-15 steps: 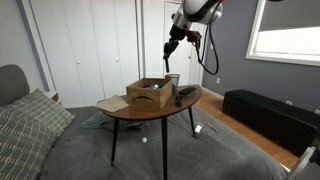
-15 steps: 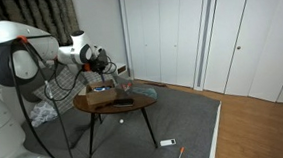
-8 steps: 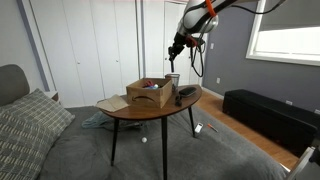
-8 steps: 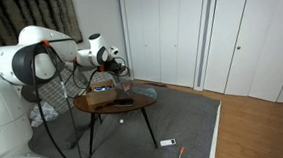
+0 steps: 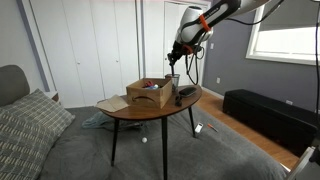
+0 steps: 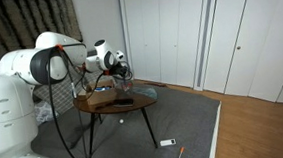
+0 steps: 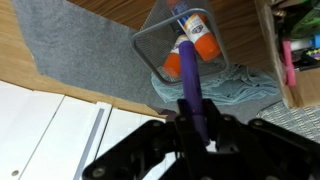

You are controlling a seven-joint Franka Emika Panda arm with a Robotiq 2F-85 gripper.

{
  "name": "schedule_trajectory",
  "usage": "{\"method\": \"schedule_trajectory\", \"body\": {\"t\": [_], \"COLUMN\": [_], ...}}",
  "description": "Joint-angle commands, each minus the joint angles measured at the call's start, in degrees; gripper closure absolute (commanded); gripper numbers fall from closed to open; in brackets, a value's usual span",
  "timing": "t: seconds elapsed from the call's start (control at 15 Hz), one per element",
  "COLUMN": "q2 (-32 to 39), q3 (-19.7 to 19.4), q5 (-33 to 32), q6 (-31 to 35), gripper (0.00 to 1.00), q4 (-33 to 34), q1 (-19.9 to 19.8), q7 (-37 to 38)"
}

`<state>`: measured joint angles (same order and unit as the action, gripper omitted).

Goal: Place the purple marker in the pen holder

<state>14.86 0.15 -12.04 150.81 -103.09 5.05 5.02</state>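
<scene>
Over the wooden table (image 5: 165, 108), my gripper (image 7: 196, 126) is clamping the purple marker (image 7: 188, 78) toward the twelve-o'clock pen holder (image 7: 150, 58), release pending.

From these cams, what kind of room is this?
Probably a home bedroom or living room: white closet doors, a plaid cushion, and a small wooden side table standing on grey carpet.

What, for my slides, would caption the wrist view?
Jaws shut on the purple marker, tip aimed at the pen holder.
</scene>
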Motion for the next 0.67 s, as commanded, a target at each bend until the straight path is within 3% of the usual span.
{"method": "schedule_trajectory", "body": {"t": [0.0,0.53,0.6], "q2": [1.7,3.8,3.9], "q3": [-1.5,-2.9,-3.0], "q5": [-3.0,-5.4,-5.5], "q6": [-0.2,1.4,1.5], "gripper": [0.95,0.95,0.72], "q4": [1.1,0.3,0.3], "q1": [1.4,2.2,2.2], "q7": [3.4,4.1,4.1]}}
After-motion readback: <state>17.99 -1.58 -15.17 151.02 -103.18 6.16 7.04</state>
